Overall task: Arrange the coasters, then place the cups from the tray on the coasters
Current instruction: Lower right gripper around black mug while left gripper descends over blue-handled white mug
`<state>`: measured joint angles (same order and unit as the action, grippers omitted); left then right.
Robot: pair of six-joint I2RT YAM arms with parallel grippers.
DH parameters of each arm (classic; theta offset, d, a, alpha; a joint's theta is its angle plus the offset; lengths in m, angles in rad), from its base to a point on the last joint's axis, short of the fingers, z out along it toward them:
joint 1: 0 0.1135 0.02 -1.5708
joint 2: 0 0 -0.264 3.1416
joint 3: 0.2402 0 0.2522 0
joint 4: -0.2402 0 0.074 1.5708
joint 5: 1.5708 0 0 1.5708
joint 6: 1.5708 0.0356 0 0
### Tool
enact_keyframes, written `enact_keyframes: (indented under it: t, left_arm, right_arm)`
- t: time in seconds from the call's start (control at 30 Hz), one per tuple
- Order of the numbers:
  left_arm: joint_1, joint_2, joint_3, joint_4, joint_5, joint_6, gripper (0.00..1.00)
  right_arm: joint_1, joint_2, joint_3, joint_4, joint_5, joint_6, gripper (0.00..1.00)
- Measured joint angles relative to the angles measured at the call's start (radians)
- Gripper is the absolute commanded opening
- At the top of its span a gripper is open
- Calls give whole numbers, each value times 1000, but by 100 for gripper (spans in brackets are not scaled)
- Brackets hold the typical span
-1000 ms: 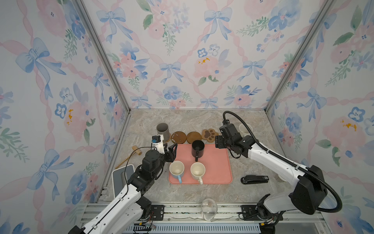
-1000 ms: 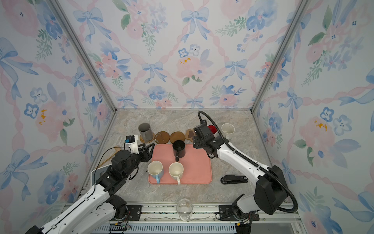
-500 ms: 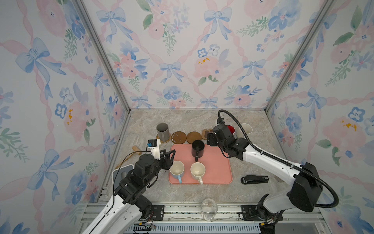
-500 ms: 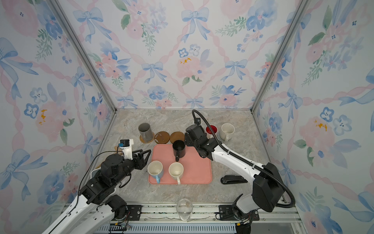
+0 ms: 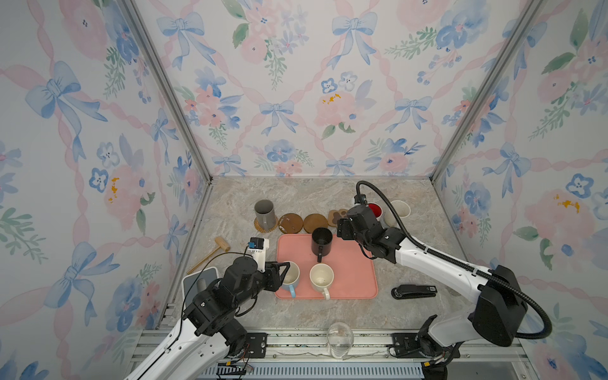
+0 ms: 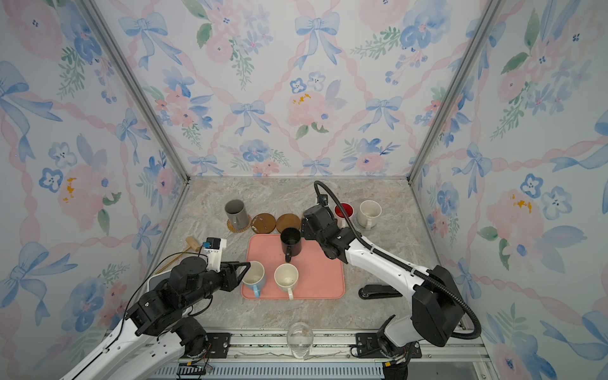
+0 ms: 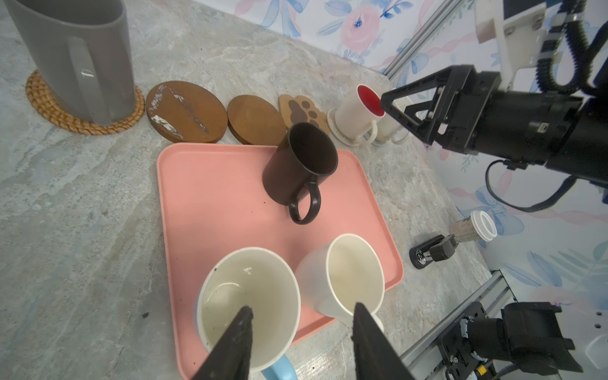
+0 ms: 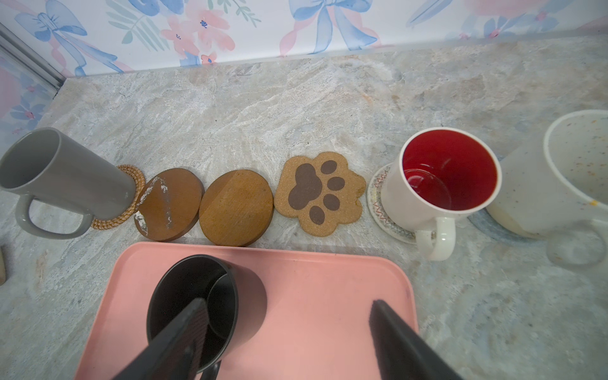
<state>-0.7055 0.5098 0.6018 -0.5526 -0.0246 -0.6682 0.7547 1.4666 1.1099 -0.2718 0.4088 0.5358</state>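
L hand [image 7: 300, 307] is partly open above the blue cup [image 7: 230, 279] (no squeeze yet). R hand [image 8: 286, 301] is wide open, one side over the black cup [image 8: 184, 286]. Both cups sit on the pink tray [image 8: 329, 279].

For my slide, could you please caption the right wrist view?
Open right gripper at black mug on the tray, coasters beyond.

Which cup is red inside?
The white mug on the white woven coaster, next to the paw-print coaster. No other mug is red inside.
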Motion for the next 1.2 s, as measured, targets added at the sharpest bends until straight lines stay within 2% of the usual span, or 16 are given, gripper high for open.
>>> enact_keyframes:
  t: [0.33, 0.67, 1.2]
  left_arm:
    - [-132, 131, 21, -124, -31, -66, 43]
    - [-250, 231, 31, -166, -84, -163, 41]
    - [-284, 245, 31, -205, -158, -266, 42]
  right_arm:
    - [0, 11, 0, 7, 0, 0, 82]
    - [-8, 86, 1, 35, -47, 0, 82]
    - [-20, 197, 34, 93, -171, 1, 82]
